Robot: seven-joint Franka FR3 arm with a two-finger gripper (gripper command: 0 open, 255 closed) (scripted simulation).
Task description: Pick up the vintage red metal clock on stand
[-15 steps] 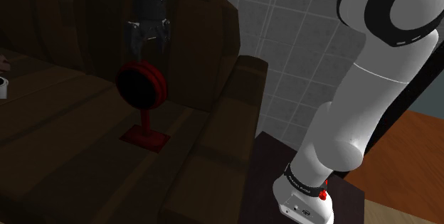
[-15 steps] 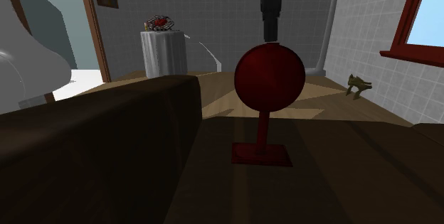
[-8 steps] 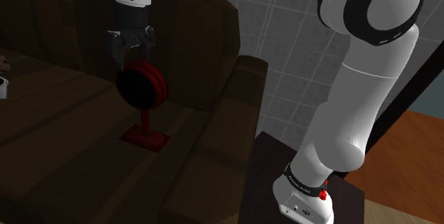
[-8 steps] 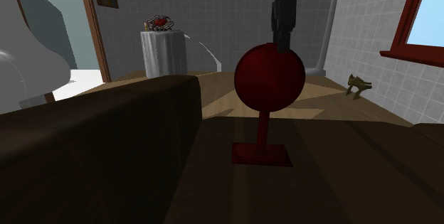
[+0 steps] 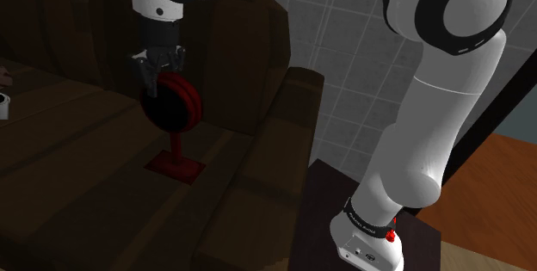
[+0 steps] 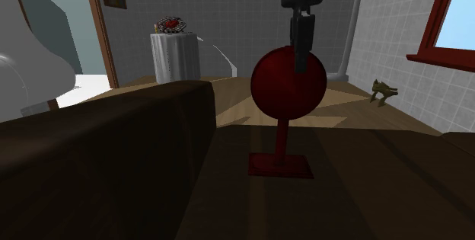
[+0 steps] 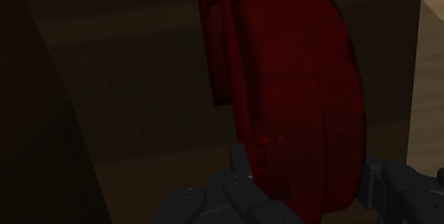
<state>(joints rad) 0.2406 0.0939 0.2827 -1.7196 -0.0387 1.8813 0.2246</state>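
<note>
Wrist view | hand (image 7: 313, 178) spread astride red clock (image 7: 299, 94) | its base partly in view

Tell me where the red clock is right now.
In the shoulder view's left half, the red clock stands upright on the dark brown sofa seat, with the gripper at the top of its round head.

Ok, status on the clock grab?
Gripper open, astride the clock head. Clock upright, base on the sofa, not lifted. Nothing seen blocking the lift.
</note>
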